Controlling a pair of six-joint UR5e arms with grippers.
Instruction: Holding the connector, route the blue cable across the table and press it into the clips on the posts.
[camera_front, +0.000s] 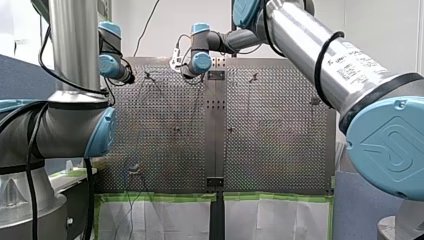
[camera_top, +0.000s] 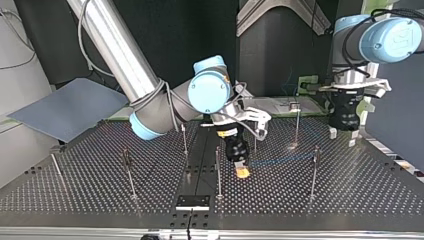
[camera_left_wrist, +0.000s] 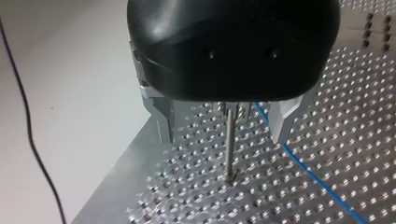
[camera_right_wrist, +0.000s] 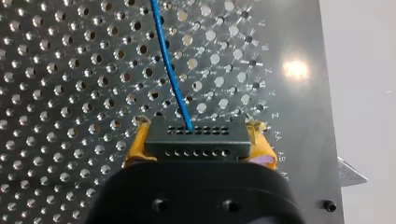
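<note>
Mostly perforated steel table (camera_top: 360, 195), thin posts (camera_top: 313, 175), white wall (camera_front: 380, 25) beyond

A robotics lab: two industrial arms (camera_front: 310, 45) flank a perforated metal table (camera_top: 350, 195) studded with thin posts (camera_top: 217, 172). Green tape (camera_front: 270, 197) lines the table's near edge, and a loose cable (camera_front: 148, 22) hangs against the bare white wall.
</note>
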